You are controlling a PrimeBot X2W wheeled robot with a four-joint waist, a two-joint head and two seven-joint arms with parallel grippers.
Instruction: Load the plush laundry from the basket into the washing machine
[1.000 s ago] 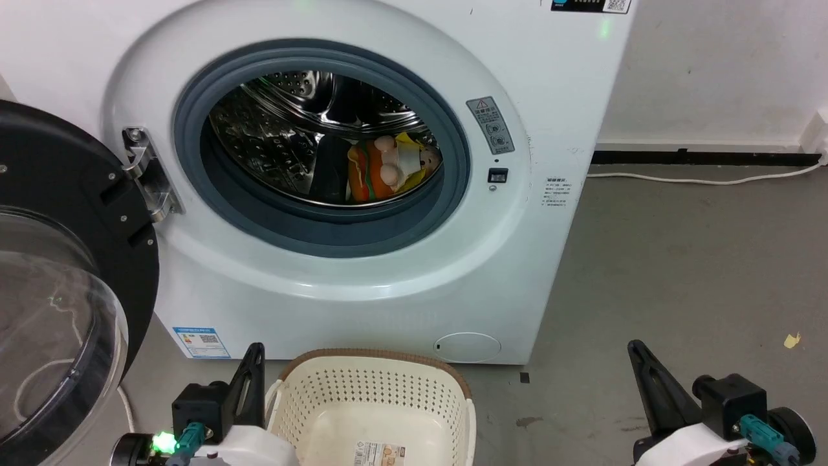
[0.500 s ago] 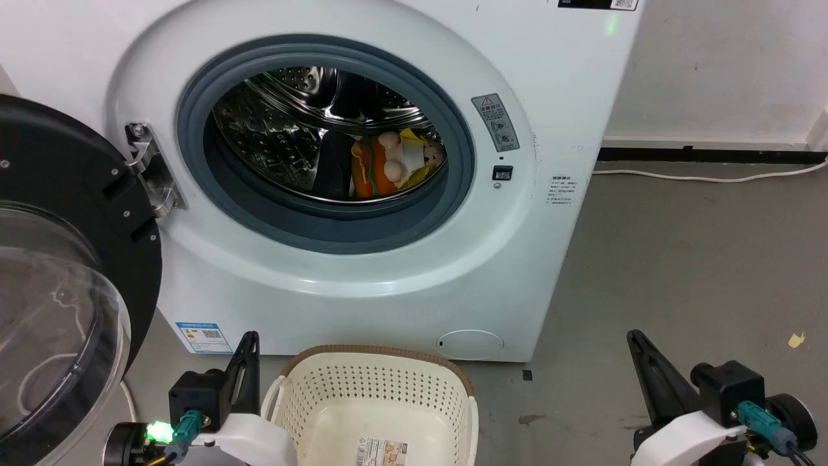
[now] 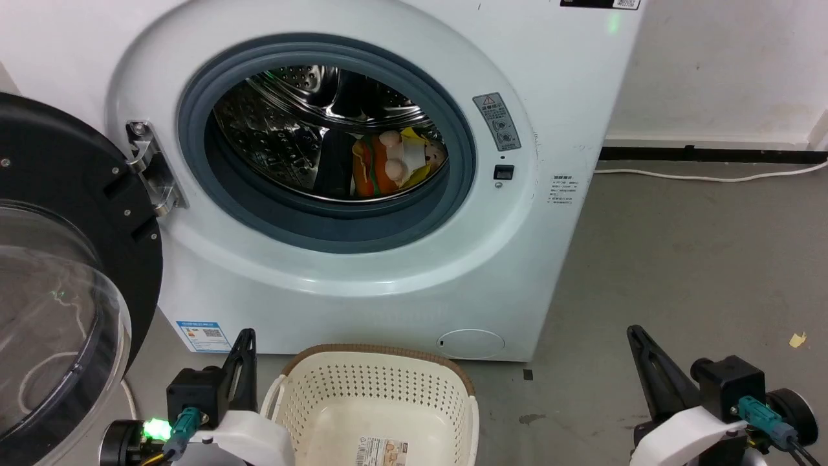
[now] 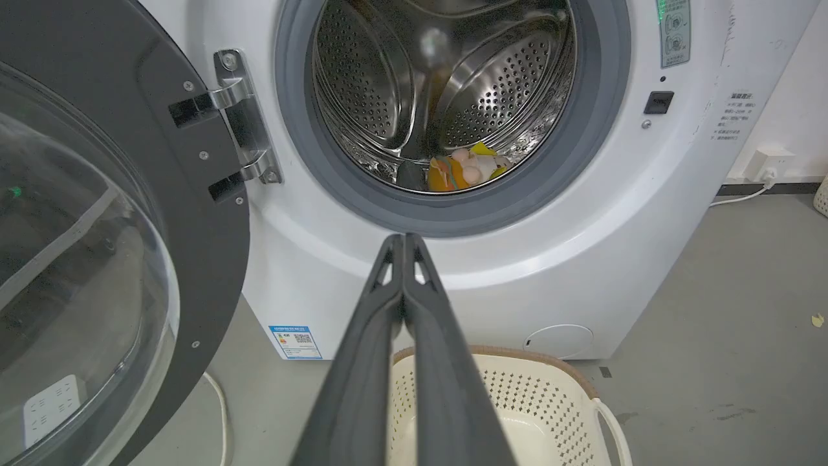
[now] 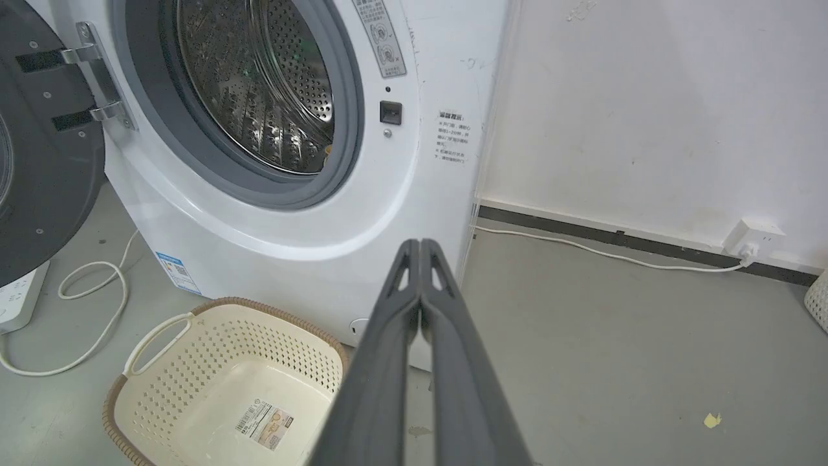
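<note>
The plush laundry (image 3: 391, 163) lies inside the steel drum of the white washing machine (image 3: 362, 285), orange with peach and yellow-white parts; it also shows in the left wrist view (image 4: 464, 172). The black-framed door (image 3: 58, 272) stands swung open at the left. The cream basket (image 3: 375, 408) sits on the floor before the washer with just a label sticker on its bottom (image 5: 233, 388). My left gripper (image 3: 246, 338) is shut beside the basket's left side, holding nothing (image 4: 403, 241). My right gripper (image 3: 634, 333) is shut over the grey floor at the right (image 5: 420, 246).
A white cable (image 5: 84, 310) loops on the floor left of the washer near a power strip (image 5: 19, 294). Another cable (image 3: 705, 178) runs along the wall base to a socket (image 5: 753, 236). A yellow scrap (image 3: 792, 339) lies on the grey floor at the right.
The head view has shifted slightly, so the washer sits a little higher and more to the right. Both grippers stay low and shut; the plush stays in the drum.
</note>
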